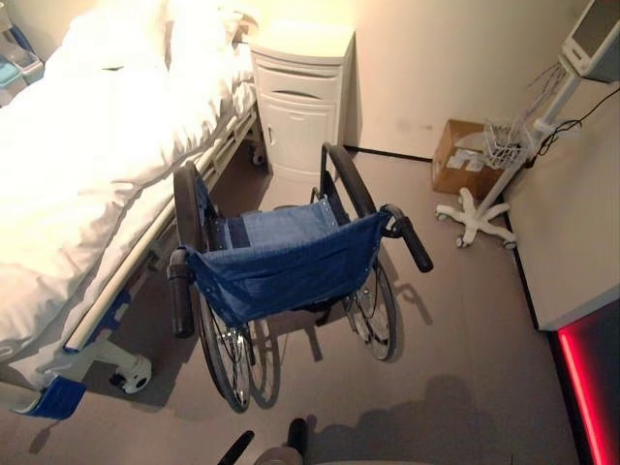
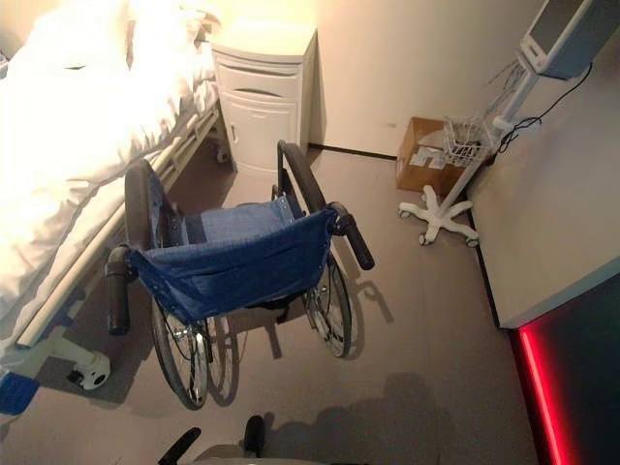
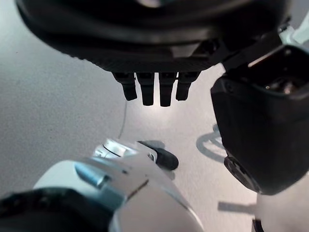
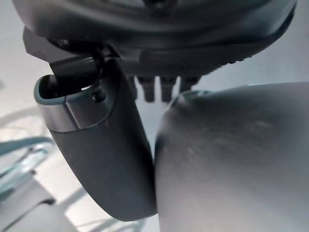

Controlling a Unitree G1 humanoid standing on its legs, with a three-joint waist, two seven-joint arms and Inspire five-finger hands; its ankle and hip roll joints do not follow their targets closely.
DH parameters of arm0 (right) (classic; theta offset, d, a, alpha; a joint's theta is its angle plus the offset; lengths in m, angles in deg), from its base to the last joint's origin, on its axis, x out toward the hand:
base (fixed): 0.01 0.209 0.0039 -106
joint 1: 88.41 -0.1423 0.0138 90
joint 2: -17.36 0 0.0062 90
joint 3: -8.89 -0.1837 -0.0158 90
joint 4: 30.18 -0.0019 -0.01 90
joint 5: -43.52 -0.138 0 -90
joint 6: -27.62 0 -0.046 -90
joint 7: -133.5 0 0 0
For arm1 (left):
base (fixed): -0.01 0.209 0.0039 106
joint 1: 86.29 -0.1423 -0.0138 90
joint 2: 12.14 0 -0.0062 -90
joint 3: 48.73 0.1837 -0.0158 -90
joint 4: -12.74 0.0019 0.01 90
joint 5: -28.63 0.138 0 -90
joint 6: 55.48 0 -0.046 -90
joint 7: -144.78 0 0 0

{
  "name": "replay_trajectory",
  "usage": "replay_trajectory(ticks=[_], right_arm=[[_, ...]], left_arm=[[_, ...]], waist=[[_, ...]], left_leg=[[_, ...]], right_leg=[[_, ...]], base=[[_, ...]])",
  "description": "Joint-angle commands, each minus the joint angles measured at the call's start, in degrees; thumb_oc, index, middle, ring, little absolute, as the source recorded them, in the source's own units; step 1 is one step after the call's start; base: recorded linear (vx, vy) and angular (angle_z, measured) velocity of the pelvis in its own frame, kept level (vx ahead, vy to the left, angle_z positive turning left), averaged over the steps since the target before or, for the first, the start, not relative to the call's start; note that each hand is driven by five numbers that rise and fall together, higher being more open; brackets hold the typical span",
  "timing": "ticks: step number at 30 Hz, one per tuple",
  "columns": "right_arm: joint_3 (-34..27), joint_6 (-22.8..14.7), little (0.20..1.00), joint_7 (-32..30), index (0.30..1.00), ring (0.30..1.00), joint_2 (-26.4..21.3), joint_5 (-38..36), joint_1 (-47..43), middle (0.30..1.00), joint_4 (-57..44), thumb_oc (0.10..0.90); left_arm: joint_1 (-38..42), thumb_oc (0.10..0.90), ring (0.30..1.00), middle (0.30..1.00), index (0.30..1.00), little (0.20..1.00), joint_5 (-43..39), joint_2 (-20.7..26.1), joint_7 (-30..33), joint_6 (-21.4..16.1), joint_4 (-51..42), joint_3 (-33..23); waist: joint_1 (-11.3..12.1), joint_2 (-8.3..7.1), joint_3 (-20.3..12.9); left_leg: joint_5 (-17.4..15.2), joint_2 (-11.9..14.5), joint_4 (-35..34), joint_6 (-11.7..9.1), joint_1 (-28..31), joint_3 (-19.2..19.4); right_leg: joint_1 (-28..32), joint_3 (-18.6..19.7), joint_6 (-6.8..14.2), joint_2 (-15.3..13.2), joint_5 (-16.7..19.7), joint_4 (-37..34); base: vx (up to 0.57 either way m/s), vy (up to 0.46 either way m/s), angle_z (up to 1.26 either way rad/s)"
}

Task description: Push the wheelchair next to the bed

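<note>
1. The wheelchair (image 1: 291, 281) is standing on the floor (image 1: 465, 339) just beside the bed (image 1: 87, 165), its back facing the camera and its blue seat and backrest sagging between the frame tubes.
2. Its left wheel is sitting close against the bed's side rail; whether they are touching cannot be told.
3. Its two black push handles are sticking out toward the camera, one near the bed frame, the other on the side away from the bed, and nothing is gripping either.
4. The bed is lying along the wheelchair's left side, covered with white bedding, with a castor showing under its near corner.
5. A white cabinet (image 1: 302, 97) is standing beyond the wheelchair, against the wall at the head of the bed.
6. A cardboard box (image 1: 463, 160) is lying by the wall, farther from the bed than the cabinet.
7. A white stand (image 1: 480, 213) on a star base, carrying a wire basket and a monitor, is standing just beside the box.
8. The left hand (image 3: 154, 84) is hanging above the floor with its fingers straight, holding nothing.
9. The right hand (image 4: 161, 87) is hanging likewise, its fingers straight and its thumb extended, holding nothing.
</note>
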Motion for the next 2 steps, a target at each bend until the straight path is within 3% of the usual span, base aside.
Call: replay_trajectory(ticks=[1, 2], right_arm=[[1.97, 3.81, 0.900, 2.62, 0.900, 0.900, -0.36, 2.72, 1.30, 0.900, 1.57, 0.800], [2.01, 4.00, 0.900, 2.66, 0.900, 0.900, -0.42, 2.72, 1.21, 0.900, 1.58, 0.800]], left_arm=[[2.25, 0.800, 0.900, 0.900, 0.900, 0.900, 1.31, -2.26, -0.56, 0.88, 3.90, 0.86], [2.24, 0.800, 0.900, 0.900, 0.900, 0.900, 1.49, -2.18, -0.65, 0.95, 3.99, 0.83]], waist=[[1.53, 2.45, -1.82], [1.58, 2.42, -1.85]], left_leg=[[-6.44, 1.92, 0.26, -6.42, 4.18, 0.08], [-6.49, 1.89, 0.26, -6.40, 4.23, 0.06]], right_leg=[[-4.63, 1.30, 1.38, 0.00, 7.31, -3.64], [-4.61, 1.27, 1.38, 0.01, 7.33, -3.65]], base=[[0.00, 0.000, 0.00], [0.00, 0.000, 0.00]])
